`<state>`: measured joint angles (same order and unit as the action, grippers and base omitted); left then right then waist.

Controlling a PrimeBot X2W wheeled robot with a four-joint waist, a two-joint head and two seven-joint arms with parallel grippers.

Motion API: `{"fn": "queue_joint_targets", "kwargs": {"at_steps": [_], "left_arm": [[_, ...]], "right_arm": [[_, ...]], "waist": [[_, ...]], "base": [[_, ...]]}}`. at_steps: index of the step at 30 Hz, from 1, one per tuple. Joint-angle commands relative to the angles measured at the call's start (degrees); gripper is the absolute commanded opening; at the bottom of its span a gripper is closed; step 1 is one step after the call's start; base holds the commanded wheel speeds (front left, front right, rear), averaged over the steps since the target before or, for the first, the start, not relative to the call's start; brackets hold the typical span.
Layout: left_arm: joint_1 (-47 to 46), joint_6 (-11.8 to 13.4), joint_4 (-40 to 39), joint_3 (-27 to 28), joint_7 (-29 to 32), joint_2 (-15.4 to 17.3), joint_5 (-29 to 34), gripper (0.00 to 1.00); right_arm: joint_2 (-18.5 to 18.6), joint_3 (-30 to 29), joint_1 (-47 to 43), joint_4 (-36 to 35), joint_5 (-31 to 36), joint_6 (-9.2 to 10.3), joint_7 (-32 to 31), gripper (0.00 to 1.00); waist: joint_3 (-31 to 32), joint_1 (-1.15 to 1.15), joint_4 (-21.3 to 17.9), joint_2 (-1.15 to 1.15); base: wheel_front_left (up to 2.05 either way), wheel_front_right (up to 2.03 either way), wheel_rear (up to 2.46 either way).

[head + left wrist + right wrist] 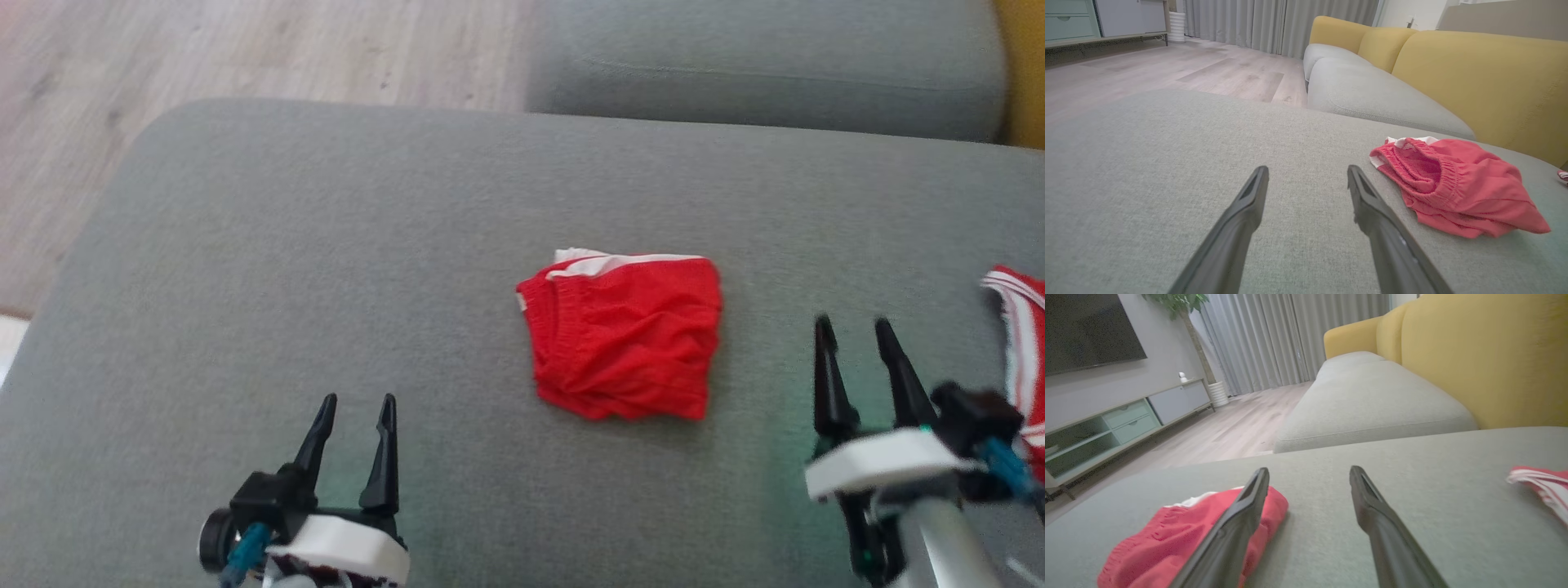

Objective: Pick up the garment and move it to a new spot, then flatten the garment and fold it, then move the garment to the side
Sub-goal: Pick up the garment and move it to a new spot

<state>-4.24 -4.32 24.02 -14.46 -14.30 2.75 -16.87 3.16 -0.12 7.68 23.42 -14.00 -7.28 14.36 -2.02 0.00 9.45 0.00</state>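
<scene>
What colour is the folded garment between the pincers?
The garment is red with white trim, clearest in the head view.

A broad grey fabric seat (326, 269) spreads across the head view, with pale plank floor (245, 49) at eleven o'clock, a second grey cushion (767, 65) at one o'clock and yellow upholstery (1024, 65) at two o'clock. In the right wrist view, grey curtains (1274, 339) hang at twelve o'clock, a potted plant (1177, 301) stands at eleven o'clock, and a dark wall screen (1086, 330) at ten o'clock hangs above a low cabinet (1126, 416).
</scene>
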Motion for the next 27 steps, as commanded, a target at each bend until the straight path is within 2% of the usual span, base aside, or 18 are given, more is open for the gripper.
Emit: {"fn": "queue_joint_targets", "kwargs": {"at_steps": [1, 9, 16, 22, 27], "left_arm": [[-0.4, 0.5, -2.1, 2.5, -0.7, 0.1, 0.9, 1.00], [3.1, 1.7, -3.8, 3.7, -0.7, 0.1, 2.2, 1.00], [4.6, 2.1, -4.4, 3.4, -0.7, 0.1, 2.4, 1.00], [4.2, 1.9, -4.4, 3.0, -0.7, 0.1, 2.3, 1.00], [4.0, 1.7, -4.0, 2.3, -0.7, 0.1, 1.6, 1.00]], "right_arm": [[-0.3, 0.8, 0.8, -2.4, 0.8, -0.21, 0.6, 1.00], [-0.3, 0.0, -5.8, -1.7, 3.9, -0.21, 0.6, 1.00], [-0.3, 0.8, -6.3, -1.8, 3.6, -0.21, 0.6, 1.00], [-0.3, 5.8, -5.3, -1.4, 5.2, -0.21, 0.6, 1.00], [-0.3, 12.0, -3.5, 1.2, 9.3, -0.21, 0.6, 1.00]], "waist": [[0.9, 0.00, -1.5, 0.00], [2.1, 0.00, -3.1, 0.00], [2.2, 0.00, -3.0, 0.00], [1.7, 0.00, -2.3, 0.00], [0.8, 0.00, -1.0, 0.00]], "base": [[0.00, 0.00, 0.00], [0.00, 0.00, 0.00], [0.00, 0.00, 0.00], [0.00, 0.00, 0.00], [0.00, 0.00, 0.00]]}}
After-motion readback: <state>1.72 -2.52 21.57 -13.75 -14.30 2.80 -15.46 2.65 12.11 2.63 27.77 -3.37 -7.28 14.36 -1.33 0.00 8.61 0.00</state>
